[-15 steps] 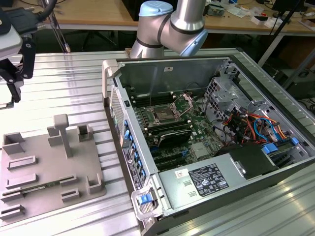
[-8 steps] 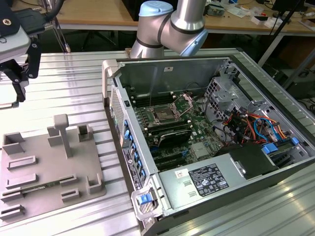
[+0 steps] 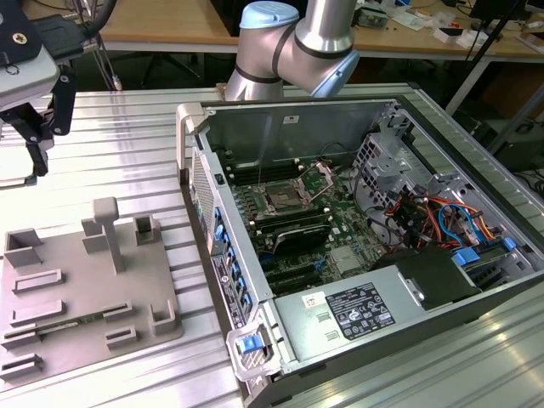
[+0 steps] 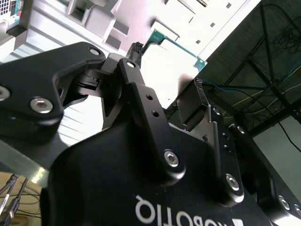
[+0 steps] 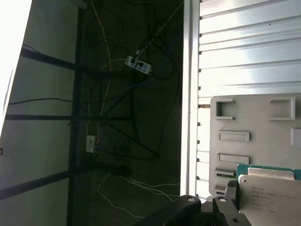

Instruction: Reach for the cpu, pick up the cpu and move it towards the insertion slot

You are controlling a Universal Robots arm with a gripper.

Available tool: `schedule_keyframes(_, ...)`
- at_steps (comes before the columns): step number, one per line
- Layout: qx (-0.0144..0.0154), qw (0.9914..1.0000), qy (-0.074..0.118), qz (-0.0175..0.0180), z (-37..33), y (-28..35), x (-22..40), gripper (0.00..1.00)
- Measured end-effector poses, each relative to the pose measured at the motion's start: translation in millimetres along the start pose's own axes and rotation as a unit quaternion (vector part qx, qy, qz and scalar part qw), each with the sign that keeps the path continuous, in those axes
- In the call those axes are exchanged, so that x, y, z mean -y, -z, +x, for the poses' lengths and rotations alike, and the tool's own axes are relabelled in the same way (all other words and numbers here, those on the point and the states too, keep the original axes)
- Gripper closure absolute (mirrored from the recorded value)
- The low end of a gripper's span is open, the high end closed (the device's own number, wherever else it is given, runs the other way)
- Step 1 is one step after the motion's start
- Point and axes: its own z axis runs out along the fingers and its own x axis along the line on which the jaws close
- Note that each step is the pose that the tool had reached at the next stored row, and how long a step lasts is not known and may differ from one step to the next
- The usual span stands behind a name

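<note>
Silvery cpu (image 5: 271,197), one side cut off from sight, sits clenched in the claw (image 4: 167,67) over the grey fixture tray (image 5: 249,123).

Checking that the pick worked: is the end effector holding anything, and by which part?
Yes. The end effector is closed on the cpu, pinching it by two opposite edges of the chip, with its flat metal face left uncovered.
</note>
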Motion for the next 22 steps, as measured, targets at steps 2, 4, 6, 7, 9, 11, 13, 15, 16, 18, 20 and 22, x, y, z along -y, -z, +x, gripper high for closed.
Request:
schedule_keyframes(2,0.0000,1.00000,0.000,0.0000,0.0,0.0,0.0,0.45)
schedule_keyframes(4,0.0000,1.00000,0.000,0.0000,0.0,0.0,0.0,0.45)
schedule_keyframes(6,0.0000,1.00000,0.000,0.0000,-0.1,0.0,0.0,0.45)
schedule_keyframes(7,0.0001,1.00000,0.000,0.0000,-0.1,-0.1,0.0,0.45)
schedule_keyframes(9,0.0000,1.00000,0.000,0.0000,-0.7,0.0,0.0,0.45)
schedule_keyframes(11,0.0000,1.00000,0.000,0.0000,-1.9,0.0,0.2,0.45)
schedule_keyframes(13,0.0000,1.00000,0.000,0.0000,-3.6,0.1,0.2,0.45)
schedule_keyframes(15,0.0000,1.00000,0.000,0.0000,-5.2,0.1,0.3,0.45)
schedule_keyframes(16,0.0001,1.00000,0.000,0.0000,-6.6,0.1,0.4,0.45)
schedule_keyframes(18,0.0000,1.00000,0.000,0.0000,-8.8,0.2,0.5,0.45)
schedule_keyframes(20,0.0000,1.00000,0.000,0.0000,-10.3,0.3,0.6,0.45)
schedule_keyframes(22,0.0000,1.00000,0.000,0.0000,-11.7,0.4,0.6,0.45)
